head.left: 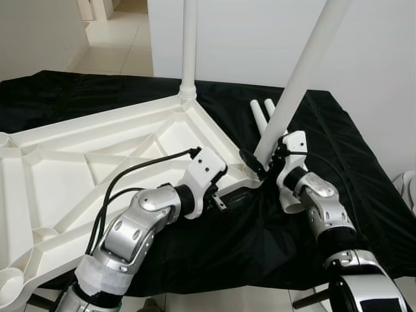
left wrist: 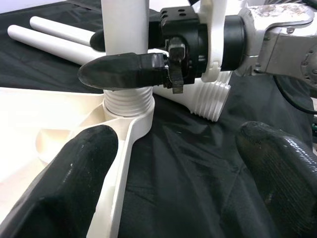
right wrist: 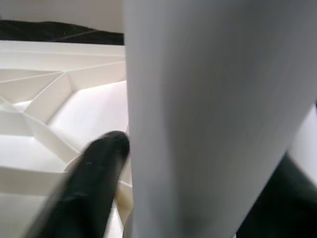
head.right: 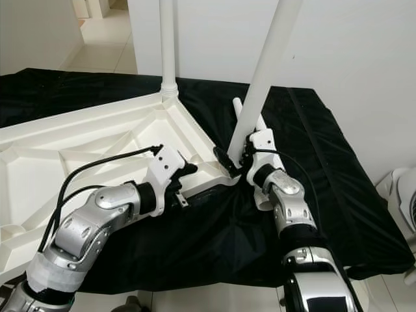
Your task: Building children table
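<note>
The white table top (head.left: pixel 78 162) lies upside down on a black cloth. One white leg (head.left: pixel 189 45) stands upright in its far corner. A second leg (head.left: pixel 305 65) leans to the right, its threaded end (left wrist: pixel 126 99) sitting in the near right corner socket. My right gripper (head.left: pixel 263 159) is open around this leg just above the socket, one black finger (left wrist: pixel 119 69) across its front. My left gripper (left wrist: pixel 178 163) is open, low beside the same corner, one finger over the table top's rim and the other over the cloth.
Two spare white legs (head.left: pixel 261 114) lie on the cloth behind the corner, and one threaded end (left wrist: pixel 213 99) rests near my right wrist. A white wall rises close behind the table. The black cloth (head.left: pixel 364 175) drops off at the right and front edges.
</note>
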{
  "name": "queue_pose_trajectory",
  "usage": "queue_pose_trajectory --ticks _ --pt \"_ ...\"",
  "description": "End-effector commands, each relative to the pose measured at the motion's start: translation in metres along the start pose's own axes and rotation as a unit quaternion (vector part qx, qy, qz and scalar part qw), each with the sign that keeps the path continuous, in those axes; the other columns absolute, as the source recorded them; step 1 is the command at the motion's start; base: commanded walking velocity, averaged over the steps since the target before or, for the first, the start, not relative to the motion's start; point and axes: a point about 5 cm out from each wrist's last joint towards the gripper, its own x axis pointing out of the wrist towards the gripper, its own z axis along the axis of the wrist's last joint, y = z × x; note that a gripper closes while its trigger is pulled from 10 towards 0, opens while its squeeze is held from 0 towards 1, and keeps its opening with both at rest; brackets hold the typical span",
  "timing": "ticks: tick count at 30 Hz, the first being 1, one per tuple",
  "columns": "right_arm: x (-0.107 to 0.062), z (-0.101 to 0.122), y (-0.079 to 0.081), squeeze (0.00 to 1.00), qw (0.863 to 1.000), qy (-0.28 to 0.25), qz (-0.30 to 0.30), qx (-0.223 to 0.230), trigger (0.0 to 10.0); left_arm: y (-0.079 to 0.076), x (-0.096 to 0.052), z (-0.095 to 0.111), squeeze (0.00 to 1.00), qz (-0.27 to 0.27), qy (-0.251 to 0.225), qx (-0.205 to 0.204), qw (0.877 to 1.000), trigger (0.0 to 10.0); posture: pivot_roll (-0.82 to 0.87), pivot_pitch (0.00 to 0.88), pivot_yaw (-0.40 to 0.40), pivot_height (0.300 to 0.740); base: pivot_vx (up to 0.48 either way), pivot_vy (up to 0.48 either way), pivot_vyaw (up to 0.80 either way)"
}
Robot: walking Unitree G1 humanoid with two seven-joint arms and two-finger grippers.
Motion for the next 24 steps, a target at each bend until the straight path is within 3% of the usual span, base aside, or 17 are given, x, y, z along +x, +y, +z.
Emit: queue_pose_trajectory --ticks 1,16,17,18,19,24 --pt "0.000 -0.002 -0.001 0.00 1.000 0.013 0.016 -0.011 0.2 -0.006 0.000 0.000 0.00 -0.009 0.003 -0.005 1.000 10.0 0.11 0.029 -0.030 0.740 0.000 0.000 0.00" --pt "-0.005 -0.016 0.003 0.00 0.999 0.030 0.034 0.005 0.0 -0.007 0.000 -0.001 0.00 -0.014 0.006 -0.006 1.000 10.0 0.11 0.033 -0.028 0.740 0.000 0.000 0.00" --pt "-0.004 -0.016 0.003 0.00 0.999 0.026 0.025 0.007 4.6 -0.008 0.000 -0.001 0.00 -0.014 0.006 -0.006 1.000 10.0 0.11 0.033 -0.029 0.740 0.000 0.000 0.00" --pt "-0.004 -0.016 0.003 0.00 0.999 0.026 0.025 0.007 4.6 -0.008 0.000 -0.001 0.00 -0.014 0.006 -0.006 1.000 10.0 0.11 0.033 -0.029 0.740 0.000 0.000 0.00" --pt "-0.003 -0.015 0.004 0.00 1.000 0.020 0.002 0.014 10.0 -0.008 0.000 -0.001 0.00 -0.015 0.006 -0.006 1.000 10.0 0.11 0.032 -0.033 0.740 0.000 0.000 0.00" --pt "0.002 -0.015 0.006 0.00 0.995 0.016 -0.089 0.031 10.0 -0.010 0.001 -0.001 0.00 -0.018 0.005 -0.008 1.000 10.0 0.11 0.028 -0.037 0.740 0.000 0.000 0.00"
